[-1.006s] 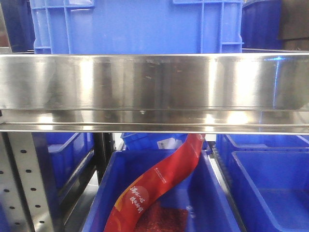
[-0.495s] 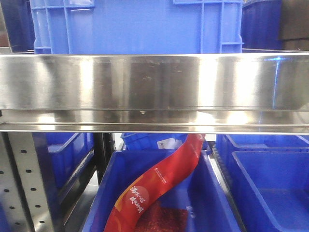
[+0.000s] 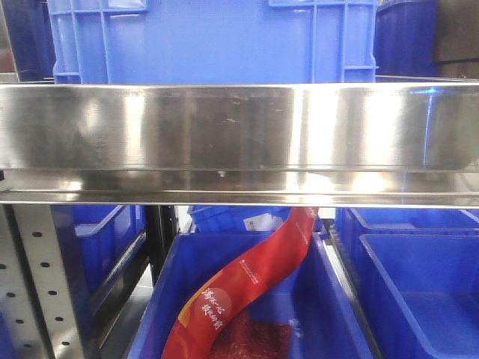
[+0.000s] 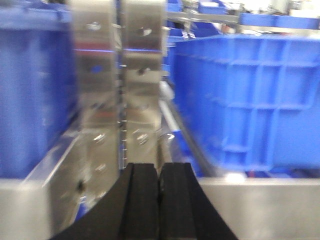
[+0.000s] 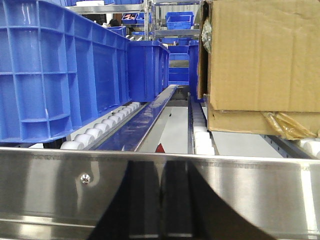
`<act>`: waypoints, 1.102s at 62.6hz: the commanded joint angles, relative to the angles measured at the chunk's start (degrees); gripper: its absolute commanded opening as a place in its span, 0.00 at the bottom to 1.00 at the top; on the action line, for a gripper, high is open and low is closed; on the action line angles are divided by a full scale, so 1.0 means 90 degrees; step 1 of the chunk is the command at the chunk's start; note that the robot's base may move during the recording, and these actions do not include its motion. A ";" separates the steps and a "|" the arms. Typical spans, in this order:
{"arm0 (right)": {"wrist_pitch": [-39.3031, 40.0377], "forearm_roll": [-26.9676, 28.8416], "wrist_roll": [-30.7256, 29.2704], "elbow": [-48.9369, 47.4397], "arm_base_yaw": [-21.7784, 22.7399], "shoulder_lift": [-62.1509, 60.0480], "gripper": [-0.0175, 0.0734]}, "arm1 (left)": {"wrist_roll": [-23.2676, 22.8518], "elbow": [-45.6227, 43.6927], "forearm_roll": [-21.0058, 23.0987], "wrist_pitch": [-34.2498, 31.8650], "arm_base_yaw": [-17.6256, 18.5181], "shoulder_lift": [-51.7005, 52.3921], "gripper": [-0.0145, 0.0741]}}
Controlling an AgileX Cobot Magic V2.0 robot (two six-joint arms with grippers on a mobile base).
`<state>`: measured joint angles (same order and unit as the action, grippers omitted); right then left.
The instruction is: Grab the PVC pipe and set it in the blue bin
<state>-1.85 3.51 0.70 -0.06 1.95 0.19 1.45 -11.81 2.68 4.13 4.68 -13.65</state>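
Front view unchanged across the last second: steel rail [image 3: 239, 142] mid-frame, blue bin [image 3: 217, 41] above, no approach begun. Left gripper [image 4: 159, 200] pressed together, empty. Right gripper: cannot tell, only a reflection. PVC pipe nowhere visible.

The left tool [image 4: 159, 200] is seen at the bottom edge of the blurred left wrist view, its two black fingers [image 4: 142, 202] pressed together with nothing between them. Just beyond the tips, a steel upright [image 4: 120, 80] of the rack is shown, drilled with holes. A blue bin [image 4: 250, 100] is set to the right on a steel shelf rail [image 4: 270, 207], and another blue bin [image 4: 30, 95] to the left.
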 commanded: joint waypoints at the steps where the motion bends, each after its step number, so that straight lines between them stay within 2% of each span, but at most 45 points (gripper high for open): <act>1: 0.0157 -0.0052 -0.0012 0.0007 0.0034 -0.0022 0.01 | 0.0002 0.0417 -0.0052 0.0054 -0.0168 0.0619 0.04; 10: 0.0157 -0.0052 -0.0012 0.0007 0.0034 -0.0022 0.01 | 0.0002 0.1051 -0.0052 0.0054 -0.0236 0.1517 0.04; 14: 0.0157 -0.0052 -0.0012 0.0007 0.0034 -0.0022 0.01 | 0.0002 0.1312 -0.0052 -0.0125 -0.0251 0.1517 0.04; 17: 0.0157 -0.0052 -0.0012 0.0007 0.0034 -0.0022 0.01 | 0.0002 0.1312 -0.0052 -0.0316 -0.0253 0.1517 0.04; 19: 0.0157 -0.0052 -0.0012 0.0007 0.0034 -0.0022 0.01 | 0.0002 0.1312 -0.0052 -0.0002 -0.0253 0.1517 0.04; 23: 0.0157 -0.0052 -0.0012 0.0007 0.0034 -0.0022 0.01 | 0.0002 0.1312 -0.0052 0.0072 -0.0253 0.1517 0.04; 69: 0.0157 -0.0052 -0.0012 0.0007 0.0034 -0.0022 0.01 | 0.0002 0.1312 -0.0052 -0.0036 -0.0253 0.1517 0.04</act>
<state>-1.72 3.51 0.60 -0.03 1.95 0.19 1.45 0.06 2.33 4.86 2.74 -0.31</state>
